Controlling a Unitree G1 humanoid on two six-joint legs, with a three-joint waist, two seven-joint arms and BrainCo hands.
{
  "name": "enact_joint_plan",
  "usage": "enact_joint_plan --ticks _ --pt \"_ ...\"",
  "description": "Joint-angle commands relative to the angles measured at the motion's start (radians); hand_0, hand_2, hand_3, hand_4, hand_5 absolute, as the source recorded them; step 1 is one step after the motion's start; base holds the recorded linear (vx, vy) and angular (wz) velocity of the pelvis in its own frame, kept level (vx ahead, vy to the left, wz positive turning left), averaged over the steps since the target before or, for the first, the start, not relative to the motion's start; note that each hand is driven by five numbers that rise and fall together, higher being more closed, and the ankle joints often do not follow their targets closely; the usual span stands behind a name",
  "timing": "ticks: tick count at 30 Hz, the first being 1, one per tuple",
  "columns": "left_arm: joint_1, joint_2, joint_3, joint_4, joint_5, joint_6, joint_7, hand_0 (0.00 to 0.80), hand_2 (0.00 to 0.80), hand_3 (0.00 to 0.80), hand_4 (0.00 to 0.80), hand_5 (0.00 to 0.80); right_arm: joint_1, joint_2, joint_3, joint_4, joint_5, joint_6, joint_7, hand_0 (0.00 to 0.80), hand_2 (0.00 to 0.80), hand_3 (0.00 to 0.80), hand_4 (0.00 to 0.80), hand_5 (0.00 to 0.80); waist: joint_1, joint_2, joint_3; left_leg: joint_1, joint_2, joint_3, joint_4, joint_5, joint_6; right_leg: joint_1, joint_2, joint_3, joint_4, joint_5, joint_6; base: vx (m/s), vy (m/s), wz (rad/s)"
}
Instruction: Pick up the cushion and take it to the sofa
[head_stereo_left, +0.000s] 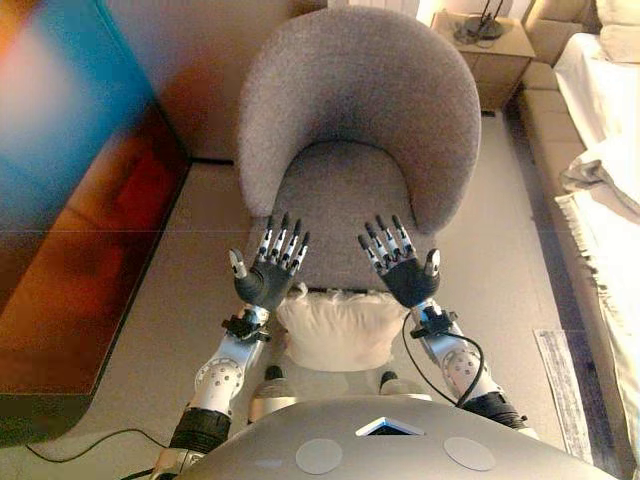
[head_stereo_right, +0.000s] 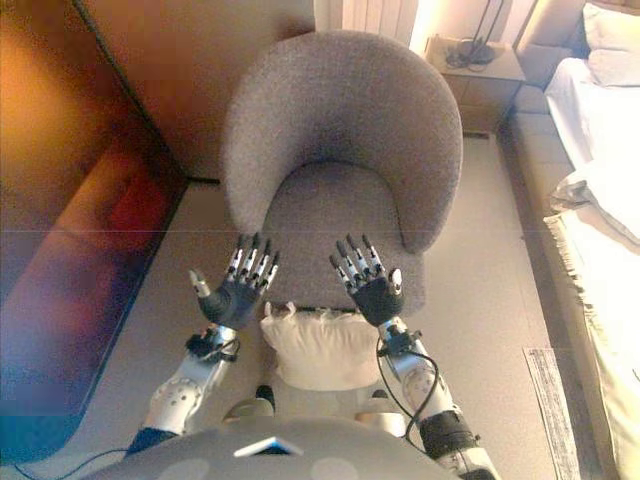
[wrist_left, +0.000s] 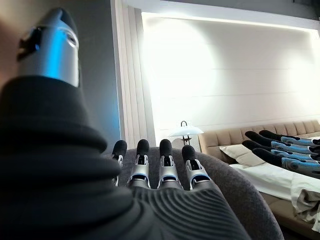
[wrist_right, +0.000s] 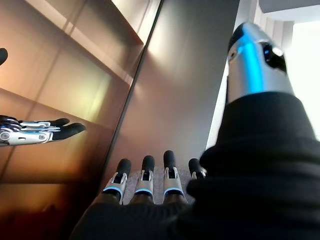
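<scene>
A cream cushion (head_stereo_left: 338, 328) lies on the floor against the front of a grey round-backed armchair (head_stereo_left: 360, 130), right below my hands. My left hand (head_stereo_left: 270, 266) is raised above the cushion's left end, fingers straight and empty. My right hand (head_stereo_left: 400, 262) is raised above its right end, fingers straight and empty. Both hands hover over the chair's seat front, palms turned up, and neither touches the cushion. The cushion also shows in the right eye view (head_stereo_right: 320, 347).
A dark wooden cabinet (head_stereo_left: 80, 250) runs along the left. A bed with white bedding (head_stereo_left: 605, 170) stands at the right, with a wooden nightstand (head_stereo_left: 490, 45) behind the chair. A pale mat (head_stereo_left: 565, 375) lies on the floor at the lower right.
</scene>
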Motion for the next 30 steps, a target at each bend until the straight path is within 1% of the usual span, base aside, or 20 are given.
enact_joint_plan --ticks 1,5,8,9,10,11,12,13,14,16,17,18,19,20,22,23,25,26,27,30 --pt "-0.059 -0.005 0.024 0.011 0.004 -0.004 -0.041 0.000 0.000 0.000 0.000 0.000 -0.048 0.034 -0.022 -0.051 0.006 -0.016 0.037 0.000 0.000 0.000 0.000 0.000 0.005 -0.014 0.030 0.004 0.009 -0.001 0.015 -0.008 0.046 -0.043 -0.013 -0.039 0.009 0.073 -0.025 0.000 0.000 0.00" --pt "-0.059 -0.001 0.030 0.010 0.020 -0.005 -0.006 0.000 0.000 0.000 0.000 0.000 -0.047 0.036 -0.018 -0.057 -0.006 -0.009 0.020 0.000 0.000 0.000 0.000 0.000 0.004 -0.014 0.031 0.009 0.005 0.000 0.013 -0.011 0.049 -0.039 -0.011 -0.034 0.006 0.072 -0.026 0.008 0.001 0.00" --pt "-0.054 0.018 0.028 0.010 0.136 -0.084 0.033 0.000 0.000 0.000 0.000 0.000 -0.041 0.022 -0.005 -0.060 -0.050 -0.040 -0.008 0.000 0.000 0.000 0.000 0.000 0.002 -0.012 0.033 0.010 0.004 -0.001 0.014 -0.013 0.049 -0.041 -0.011 -0.032 0.008 0.072 -0.026 0.000 0.000 0.00" --pt "-0.051 0.052 0.022 0.008 0.343 -0.231 0.139 0.000 0.000 0.000 0.000 0.000 -0.040 -0.002 0.006 -0.049 -0.192 -0.123 -0.092 0.000 0.000 0.000 0.000 0.000 0.003 -0.010 0.038 0.009 0.004 -0.002 0.017 -0.013 0.048 -0.042 -0.012 -0.032 0.011 0.071 -0.026 0.000 0.000 0.00" --pt "-0.061 0.091 0.014 0.008 0.549 -0.333 0.260 0.000 0.000 0.000 0.000 0.000 -0.051 -0.032 0.015 -0.030 -0.340 -0.202 -0.208 0.000 0.000 0.000 0.000 0.000 0.004 -0.009 0.043 0.008 0.002 -0.006 0.019 -0.012 0.047 -0.043 -0.012 -0.030 0.013 0.072 -0.026 0.000 0.000 0.00" --pt "-0.071 0.118 0.012 0.008 0.779 -0.394 0.439 0.000 0.000 0.000 0.000 0.000 -0.065 -0.053 0.018 -0.012 -0.474 -0.246 -0.313 0.000 0.000 0.000 0.000 0.000 0.005 -0.009 0.046 0.005 0.000 -0.009 0.020 -0.010 0.047 -0.045 -0.011 -0.029 0.013 0.073 -0.025 0.000 0.000 0.00" --pt "-0.101 0.171 0.021 0.020 0.955 -0.401 0.551 0.000 0.000 0.000 0.000 0.000 -0.080 -0.087 0.021 -0.014 -0.581 -0.268 -0.394 0.000 0.000 0.000 0.000 0.000 0.004 -0.009 0.052 0.004 -0.003 -0.016 0.019 -0.007 0.048 -0.046 -0.011 -0.027 0.014 0.074 -0.026 0.000 0.000 0.00" --pt "-0.118 0.196 0.031 0.026 0.998 -0.384 0.579 0.000 0.000 0.000 0.000 0.000 -0.083 -0.106 0.021 -0.021 -0.631 -0.275 -0.437 0.000 0.000 0.000 0.000 0.000 0.003 -0.009 0.056 0.003 -0.005 -0.020 0.019 -0.006 0.049 -0.047 -0.011 -0.026 0.014 0.074 -0.026 -0.014 0.015 -0.03" --pt "-0.127 0.214 0.044 0.034 1.008 -0.354 0.599 0.000 0.000 0.000 0.000 0.000 -0.082 -0.130 0.016 -0.022 -0.658 -0.281 -0.465 0.000 0.000 0.000 0.000 0.000 0.002 -0.011 0.056 0.001 -0.007 -0.021 0.020 -0.006 0.050 -0.048 -0.011 -0.025 0.014 0.073 -0.027 -0.004 0.011 -0.03" --pt "-0.134 0.217 0.057 0.071 1.016 -0.334 0.635 0.000 0.000 0.000 0.000 0.000 -0.080 -0.143 0.002 0.001 -0.714 -0.287 -0.518 0.000 0.000 0.000 0.000 0.000 0.000 -0.015 0.058 0.002 -0.009 -0.021 0.021 -0.009 0.051 -0.047 -0.013 -0.023 0.014 0.073 -0.027 0.025 -0.001 0.00" --pt "-0.136 0.213 0.057 0.089 1.022 -0.326 0.646 0.000 0.000 0.000 0.000 0.000 -0.082 -0.141 -0.002 0.019 -0.775 -0.288 -0.565 0.000 0.000 0.000 0.000 0.000 0.000 -0.016 0.060 0.004 -0.009 -0.021 0.022 -0.010 0.051 -0.044 -0.015 -0.023 0.015 0.073 -0.027 0.088 -0.016 -0.01" --pt "-0.133 0.201 0.054 0.130 1.035 -0.331 0.656 0.000 0.000 0.000 0.000 0.000 -0.092 -0.141 -0.005 0.075 -0.872 -0.291 -0.639 0.000 0.000 0.000 0.000 0.000 0.003 -0.019 0.060 0.007 -0.010 -0.024 0.024 -0.014 0.051 -0.040 -0.017 -0.022 0.016 0.073 -0.025 0.108 -0.025 0.00" --pt "-0.129 0.185 0.048 0.170 1.051 -0.339 0.665 0.000 0.000 0.000 0.000 0.000 -0.102 -0.138 -0.004 0.127 -0.943 -0.269 -0.708 0.000 0.000 0.000 0.000 0.000 0.005 -0.022 0.062 0.010 -0.010 -0.027 0.026 -0.016 0.051 -0.036 -0.022 -0.021 0.019 0.073 -0.023 0.120 -0.023 -0.01" --pt "-0.126 0.170 0.044 0.200 1.071 -0.332 0.679 0.000 0.000 0.000 0.000 0.000 -0.111 -0.136 -0.003 0.161 -0.977 -0.252 -0.754 0.000 0.000 0.000 0.000 0.000 0.006 -0.023 0.065 0.014 -0.009 -0.029 0.028 -0.018 0.052 -0.032 -0.025 -0.019 0.025 0.072 -0.021 0.112 -0.010 -0.01" --pt "-0.110 0.161 0.033 0.267 1.113 -0.364 0.698 0.000 0.000 0.000 0.000 0.000 -0.112 -0.134 0.006 0.164 -0.967 -0.216 -0.764 0.000 0.000 0.000 0.000 0.000 0.003 -0.027 0.086 0.004 -0.004 -0.033 0.068 -0.028 0.057 -0.048 -0.031 -0.006 0.080 0.055 -0.022 0.079 0.001 -0.01" --pt "-0.111 0.164 0.028 0.291 1.112 -0.378 0.699 0.000 0.000 0.000 0.000 0.000 -0.109 -0.134 0.010 0.167 -0.967 -0.218 -0.766 0.000 0.000 0.000 0.000 0.000 0.001 -0.029 0.095 -0.010 -0.002 -0.035 0.093 -0.032 0.057 -0.060 -0.032 0.001 0.099 0.051 -0.025 0.000 0.000 0.00" --pt "-0.135 0.166 0.016 0.343 1.092 -0.405 0.701 0.000 0.000 0.000 0.000 0.000 -0.114 -0.137 0.016 0.190 -0.957 -0.235 -0.766 0.000 0.000 0.000 0.000 0.000 -0.001 -0.028 0.125 -0.065 0.000 -0.045 0.154 -0.041 0.053 -0.098 -0.039 0.009 0.123 0.048 -0.030 -0.040 0.002 -0.07" --pt "-0.149 0.165 0.010 0.352 1.087 -0.408 0.707 0.000 0.000 0.000 0.000 0.000 -0.122 -0.138 0.018 0.200 -0.945 -0.232 -0.769 0.000 0.000 0.000 0.000 0.000 0.000 -0.027 0.134 -0.086 0.000 -0.049 0.169 -0.043 0.051 -0.112 -0.042 0.009 0.127 0.048 -0.031 -0.150 0.032 -0.12" --pt "-0.180 0.163 -0.003 0.364 1.074 -0.418 0.722 0.000 0.000 0.000 0.000 0.000 -0.149 -0.143 0.020 0.229 -0.943 -0.251 -0.781 0.000 0.000 0.000 0.000 0.000 0.003 -0.021 0.158 -0.124 0.000 -0.051 0.189 -0.042 0.046 -0.142 -0.047 0.008 0.133 0.051 -0.031 -0.272 0.042 -0.09" --pt "-0.277 0.154 -0.037 0.404 1.055 -0.438 0.770 0.000 0.000 0.000 0.000 0.000 -0.246 -0.167 0.036 0.302 -0.967 -0.288 -0.854 0.000 0.000 0.000 0.000 0.000 0.005 -0.004 0.237 -0.208 0.002 -0.055 0.216 -0.031 0.038 -0.219 -0.058 0.006 0.163 0.053 -0.029 -0.324 0.040 -0.03"
